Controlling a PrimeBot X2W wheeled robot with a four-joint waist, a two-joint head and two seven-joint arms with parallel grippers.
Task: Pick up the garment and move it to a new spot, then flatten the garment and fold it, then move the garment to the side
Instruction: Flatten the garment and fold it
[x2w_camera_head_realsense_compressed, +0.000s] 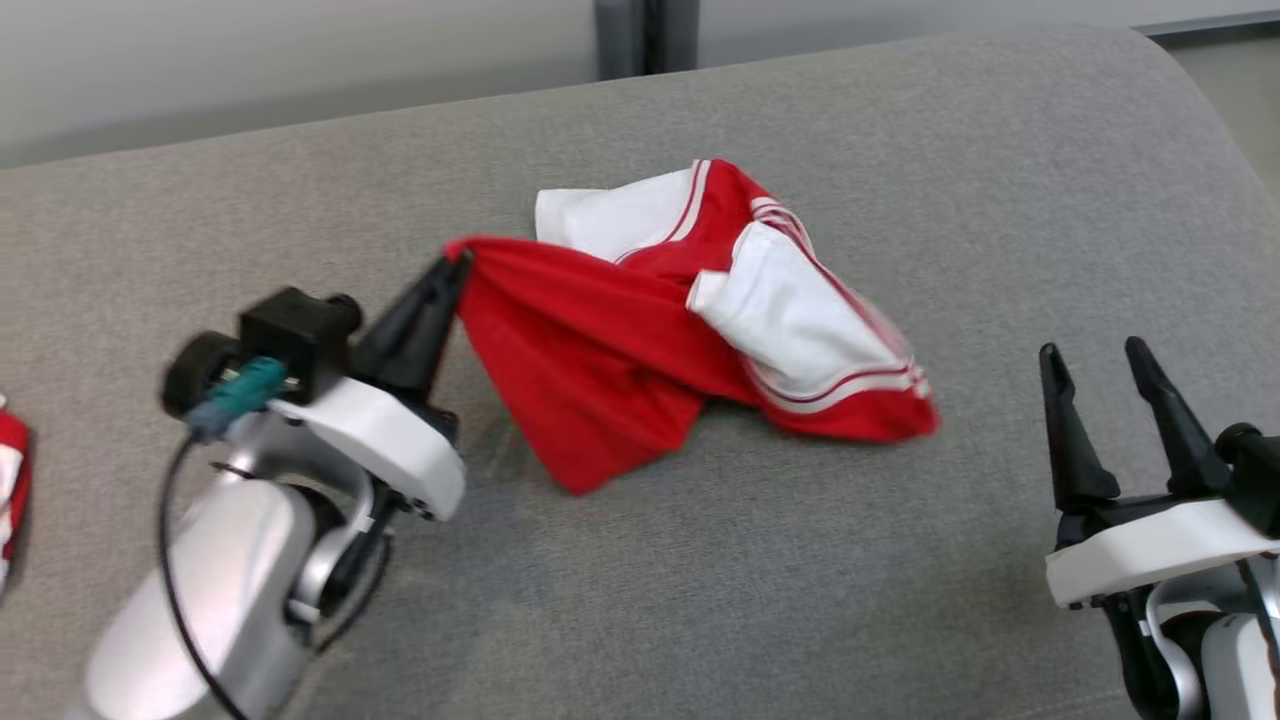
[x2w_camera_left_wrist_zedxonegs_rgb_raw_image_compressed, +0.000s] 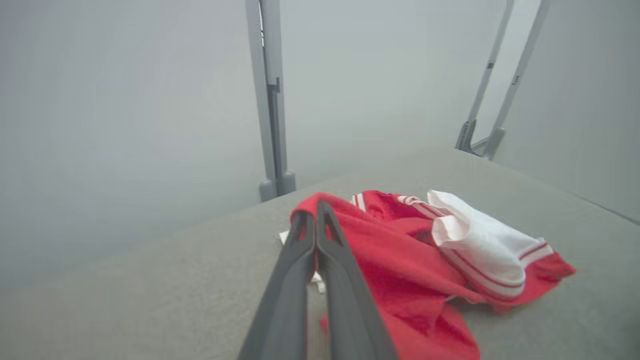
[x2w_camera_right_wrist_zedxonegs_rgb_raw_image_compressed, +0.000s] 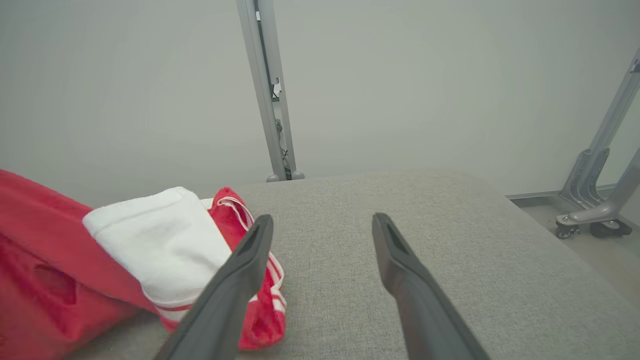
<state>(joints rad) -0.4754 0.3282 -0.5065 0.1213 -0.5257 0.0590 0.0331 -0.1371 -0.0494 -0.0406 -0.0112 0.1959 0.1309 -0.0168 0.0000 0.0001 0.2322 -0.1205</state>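
The garment (x2w_camera_head_realsense_compressed: 640, 330), red with white panels and striped trim, lies crumpled in the middle of the grey padded surface (x2w_camera_head_realsense_compressed: 900, 150). My left gripper (x2w_camera_head_realsense_compressed: 452, 258) is shut on the garment's left corner, pulling the red cloth up into a peak. In the left wrist view the closed fingers (x2w_camera_left_wrist_zedxonegs_rgb_raw_image_compressed: 316, 220) pinch the red fabric, with the garment (x2w_camera_left_wrist_zedxonegs_rgb_raw_image_compressed: 425, 250) spreading away to the right. My right gripper (x2w_camera_head_realsense_compressed: 1095, 355) stands open at the lower right, apart from the cloth. The right wrist view has the garment (x2w_camera_right_wrist_zedxonegs_rgb_raw_image_compressed: 150, 245) left of my right gripper (x2w_camera_right_wrist_zedxonegs_rgb_raw_image_compressed: 322, 224).
Another red and white cloth (x2w_camera_head_realsense_compressed: 12, 470) shows at the left edge. A grey metal post (x2w_camera_right_wrist_zedxonegs_rgb_raw_image_compressed: 267, 100) stands beyond the surface's far edge, and a wheeled frame base (x2w_camera_right_wrist_zedxonegs_rgb_raw_image_compressed: 590, 210) is on the floor at the right. The surface drops off at its rounded right edge.
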